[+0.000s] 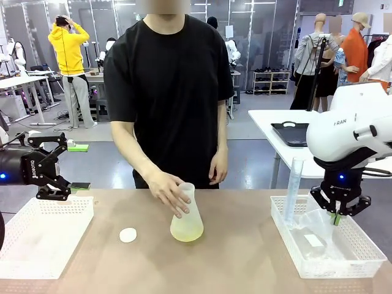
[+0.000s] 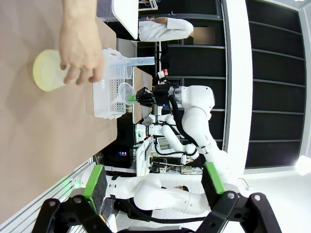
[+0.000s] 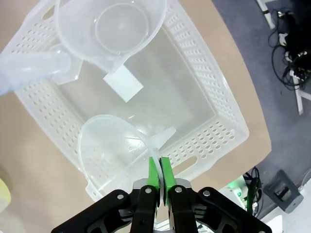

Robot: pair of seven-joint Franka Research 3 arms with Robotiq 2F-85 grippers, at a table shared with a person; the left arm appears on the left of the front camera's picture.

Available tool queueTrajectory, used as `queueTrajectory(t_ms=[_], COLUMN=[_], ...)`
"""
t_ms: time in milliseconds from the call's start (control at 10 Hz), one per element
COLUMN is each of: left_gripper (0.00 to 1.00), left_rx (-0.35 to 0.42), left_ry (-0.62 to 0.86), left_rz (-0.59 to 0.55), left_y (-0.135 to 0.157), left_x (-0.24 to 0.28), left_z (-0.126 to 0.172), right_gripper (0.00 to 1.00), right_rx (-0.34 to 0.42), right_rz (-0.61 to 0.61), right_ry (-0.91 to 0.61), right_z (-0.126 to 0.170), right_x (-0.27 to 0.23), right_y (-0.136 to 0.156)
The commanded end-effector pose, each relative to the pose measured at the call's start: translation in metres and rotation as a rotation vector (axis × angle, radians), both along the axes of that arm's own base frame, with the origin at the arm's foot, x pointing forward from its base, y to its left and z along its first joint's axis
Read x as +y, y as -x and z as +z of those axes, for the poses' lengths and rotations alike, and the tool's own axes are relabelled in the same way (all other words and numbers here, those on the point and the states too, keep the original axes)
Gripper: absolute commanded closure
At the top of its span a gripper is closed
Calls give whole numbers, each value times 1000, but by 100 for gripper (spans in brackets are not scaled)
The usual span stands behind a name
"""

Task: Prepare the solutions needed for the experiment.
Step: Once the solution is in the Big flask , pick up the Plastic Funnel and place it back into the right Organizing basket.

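— While the person's hand (image 1: 166, 191) grips the flask (image 1: 191, 208) on the tabletop (image 1: 233, 257), where do your solutions (image 1: 187, 230) sit?
— They lie as a shallow, pale yellow-green layer in that flask's base, between your two sets of jaws and well apart from both.
— And your right jaws?
— They are pinched tight on a clear funnel (image 3: 109, 145), green pads (image 3: 153, 171) nearly meeting, with a white basket (image 3: 214, 97) below them.
— Your left jaws?
— They are spread wide and hold nothing, with the other basket (image 1: 43, 239) below. A small white disc (image 1: 128, 234) lies between them and the flask.

A lab: flask (image 1: 192, 208) of solution (image 1: 187, 231), measuring cylinder (image 1: 293, 184), funnel (image 3: 109, 143).
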State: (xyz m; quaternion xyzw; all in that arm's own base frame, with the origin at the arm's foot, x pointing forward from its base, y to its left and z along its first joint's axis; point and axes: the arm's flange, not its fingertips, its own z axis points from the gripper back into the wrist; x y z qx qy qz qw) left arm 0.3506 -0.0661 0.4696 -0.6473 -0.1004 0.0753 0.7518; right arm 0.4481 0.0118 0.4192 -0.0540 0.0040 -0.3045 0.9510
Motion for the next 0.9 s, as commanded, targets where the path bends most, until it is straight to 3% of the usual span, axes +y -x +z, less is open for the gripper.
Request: queueTrajectory(t_ms=[0, 200, 300, 400, 500, 800], left_gripper=[0, 0, 0, 0, 0, 0], left_rx=[4, 4, 4, 4, 4, 4], left_ry=[20, 20, 20, 20, 20, 20], left_rz=[2, 2, 2, 2, 2, 2], left_y=[0, 0, 0, 0, 0, 0], left_x=[-2, -2, -2, -2, -2, -2], left_z=[3, 3, 3, 3, 3, 3], right_gripper=[96, 92, 77, 72, 57, 57], right_rx=[-20, -30, -52, -64, -82, -118], right_rz=[-68, -108, -123, -136, -140, -148], right_ry=[38, 18, 15, 2, -2, -11], right_z=[-4, -8, -10, -11, -10, -2], right_x=[2, -1, -2, -4, -6, -10], right_y=[-17, -22, -24, -25, -25, -24])
